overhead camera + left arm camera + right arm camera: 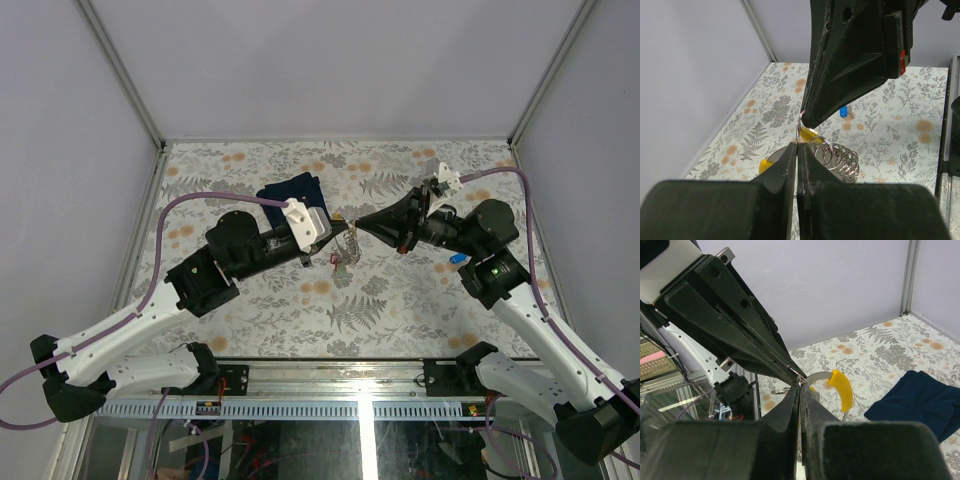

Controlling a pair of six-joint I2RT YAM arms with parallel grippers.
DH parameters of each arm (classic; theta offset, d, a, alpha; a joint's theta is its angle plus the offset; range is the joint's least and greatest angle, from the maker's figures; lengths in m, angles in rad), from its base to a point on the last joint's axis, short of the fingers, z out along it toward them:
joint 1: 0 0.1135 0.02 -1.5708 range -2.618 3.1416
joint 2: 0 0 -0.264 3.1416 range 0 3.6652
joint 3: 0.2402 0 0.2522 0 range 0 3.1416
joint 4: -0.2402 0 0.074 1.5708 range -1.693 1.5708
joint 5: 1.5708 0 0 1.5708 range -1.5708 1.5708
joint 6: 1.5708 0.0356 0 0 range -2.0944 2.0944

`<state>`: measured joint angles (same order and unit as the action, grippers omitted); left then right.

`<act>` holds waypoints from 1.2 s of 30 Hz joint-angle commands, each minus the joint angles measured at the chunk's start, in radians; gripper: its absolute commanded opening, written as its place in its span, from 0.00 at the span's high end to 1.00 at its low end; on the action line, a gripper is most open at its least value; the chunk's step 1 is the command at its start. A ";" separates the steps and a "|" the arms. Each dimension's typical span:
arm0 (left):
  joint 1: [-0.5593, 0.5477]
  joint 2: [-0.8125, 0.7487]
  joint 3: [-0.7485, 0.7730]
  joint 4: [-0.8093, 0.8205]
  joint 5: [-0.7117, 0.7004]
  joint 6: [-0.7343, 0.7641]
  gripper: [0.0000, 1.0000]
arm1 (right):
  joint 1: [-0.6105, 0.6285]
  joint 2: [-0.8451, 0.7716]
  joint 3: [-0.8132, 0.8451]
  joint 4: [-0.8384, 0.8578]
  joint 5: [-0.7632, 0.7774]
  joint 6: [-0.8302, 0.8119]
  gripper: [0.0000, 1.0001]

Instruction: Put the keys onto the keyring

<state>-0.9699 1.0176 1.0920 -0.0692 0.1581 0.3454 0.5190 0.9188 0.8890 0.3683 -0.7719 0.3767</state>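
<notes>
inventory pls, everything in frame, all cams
keyring: silver wire loops, count unclear, hanging in the air mid-table where the two grippers meet
yellow key: at least one, yellow tag, hanging at the fingertips beside the loops
blue key: one, blue tag, too small for detail, lying on the table by the right arm
cloth: one, navy, folded, far side of the table beyond the left gripper
table: one, grey floral cover with orange spots
left gripper: one, black, shut, tip pinching the keyring wire
right gripper: one, black, shut, tip on the same wire, nose to nose with the left
</notes>
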 commanded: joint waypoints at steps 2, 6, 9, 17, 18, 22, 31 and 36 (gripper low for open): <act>-0.013 -0.020 0.026 0.067 -0.011 0.018 1.00 | 0.006 -0.011 0.042 -0.007 0.054 0.052 1.00; -0.015 -0.019 0.024 0.067 -0.013 0.020 1.00 | 0.006 -0.001 0.065 -0.059 0.061 0.075 1.00; -0.017 -0.019 0.023 0.067 -0.018 0.025 1.00 | 0.006 0.019 0.105 -0.124 0.062 0.093 1.00; -0.020 -0.017 0.021 0.065 -0.026 0.030 1.00 | 0.006 0.060 0.174 -0.255 0.090 0.148 1.00; -0.021 -0.015 0.022 0.064 -0.029 0.032 1.00 | 0.006 0.065 0.179 -0.266 0.091 0.162 1.00; -0.027 -0.014 0.021 0.058 -0.037 0.039 1.00 | 0.006 0.081 0.197 -0.291 0.089 0.194 1.00; -0.033 -0.015 0.022 0.058 -0.043 0.041 1.00 | 0.006 0.105 0.226 -0.326 0.076 0.234 1.00; -0.035 -0.019 0.021 0.060 -0.042 0.032 1.00 | 0.006 0.086 0.225 -0.302 0.068 0.215 0.85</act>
<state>-0.9867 1.0161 1.0920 -0.0723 0.1032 0.3763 0.5213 1.0134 1.0687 0.0315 -0.7155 0.5976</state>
